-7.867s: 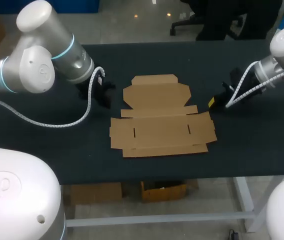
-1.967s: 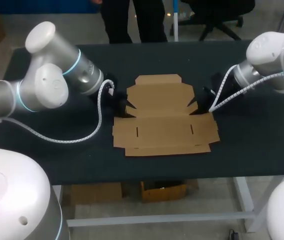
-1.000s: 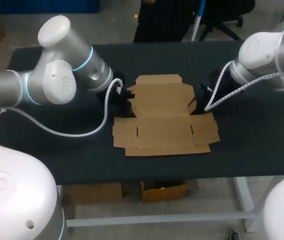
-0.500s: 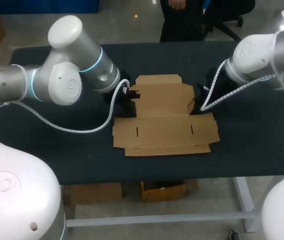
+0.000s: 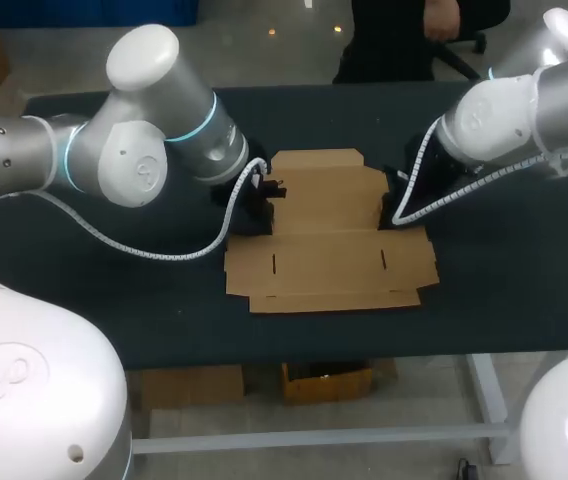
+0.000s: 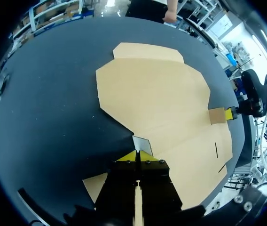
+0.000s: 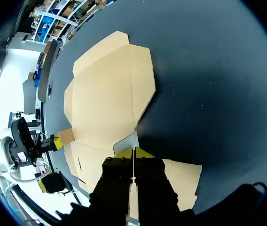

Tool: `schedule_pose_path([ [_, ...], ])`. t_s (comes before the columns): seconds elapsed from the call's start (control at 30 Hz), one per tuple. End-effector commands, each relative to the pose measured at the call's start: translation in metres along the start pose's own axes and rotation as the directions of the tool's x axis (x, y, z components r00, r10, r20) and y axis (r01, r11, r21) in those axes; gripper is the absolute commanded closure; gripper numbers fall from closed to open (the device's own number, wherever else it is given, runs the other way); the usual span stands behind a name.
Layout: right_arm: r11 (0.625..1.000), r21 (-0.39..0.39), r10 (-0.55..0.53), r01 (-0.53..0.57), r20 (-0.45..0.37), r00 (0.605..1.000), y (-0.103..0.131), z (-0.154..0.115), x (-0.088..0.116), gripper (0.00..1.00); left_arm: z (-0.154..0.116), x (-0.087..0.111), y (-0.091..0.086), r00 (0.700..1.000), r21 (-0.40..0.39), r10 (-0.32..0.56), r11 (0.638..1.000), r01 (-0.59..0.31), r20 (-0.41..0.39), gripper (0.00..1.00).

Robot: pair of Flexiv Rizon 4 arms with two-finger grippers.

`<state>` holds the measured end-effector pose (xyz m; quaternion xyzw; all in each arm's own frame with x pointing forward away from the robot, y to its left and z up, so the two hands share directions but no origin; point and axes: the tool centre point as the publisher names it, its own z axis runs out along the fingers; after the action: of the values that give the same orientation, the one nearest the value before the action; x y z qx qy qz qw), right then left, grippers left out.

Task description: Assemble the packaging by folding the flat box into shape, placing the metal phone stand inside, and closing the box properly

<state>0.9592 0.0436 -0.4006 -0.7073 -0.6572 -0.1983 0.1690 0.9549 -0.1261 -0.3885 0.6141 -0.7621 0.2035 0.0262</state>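
A flat brown cardboard box (image 5: 329, 250) lies unfolded in the middle of the black table. My left gripper (image 5: 267, 190) is at the box's left notch, shut on a small side flap (image 6: 140, 143) that tilts up off the table. My right gripper (image 5: 396, 195) mirrors it at the right notch, shut on the opposite small flap (image 7: 126, 141). In the left wrist view the box (image 6: 161, 94) spreads ahead of my left gripper (image 6: 137, 154), with my right gripper (image 6: 231, 114) pinching the far flap. In the right wrist view the box (image 7: 110, 94) lies ahead of my right gripper (image 7: 133, 151). No phone stand is in view.
The black table (image 5: 504, 270) stretches bare to the left and right of the box. The box's front flap lies close to the table's near edge (image 5: 324, 355).
Both arms have swung in closer over the box's sides. The grippers have shifted closer together, and the small side flaps now tilt up.
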Motion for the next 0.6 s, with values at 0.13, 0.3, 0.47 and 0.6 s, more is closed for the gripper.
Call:
schedule_pose_path([
  [0.13,1.0,-0.008,0.006,-0.005,0.019,1.0,-0.002,0.001,0.004,1.0,0.001,0.009,0.001,1.0,0.001,0.011,1.0,-0.011,0.001,1.0],
  [0.3,1.0,-0.01,0.009,-0.009,0.027,1.0,-0.001,0.003,0.005,1.0,0.003,0.015,0.001,1.0,-0.002,0.022,1.0,-0.022,0.001,1.0],
  [0.47,1.0,-0.013,0.021,-0.021,0.046,0.999,-0.001,0.005,0.006,1.0,0.005,0.018,0.001,1.0,-0.002,0.027,1.0,-0.027,0.001,1.0],
  [0.6,1.0,-0.012,0.027,-0.026,0.056,0.998,-0.001,0.008,0.007,1.0,0.006,0.02,0.001,1.0,-0.004,0.031,1.0,-0.031,0.0,1.0],
])
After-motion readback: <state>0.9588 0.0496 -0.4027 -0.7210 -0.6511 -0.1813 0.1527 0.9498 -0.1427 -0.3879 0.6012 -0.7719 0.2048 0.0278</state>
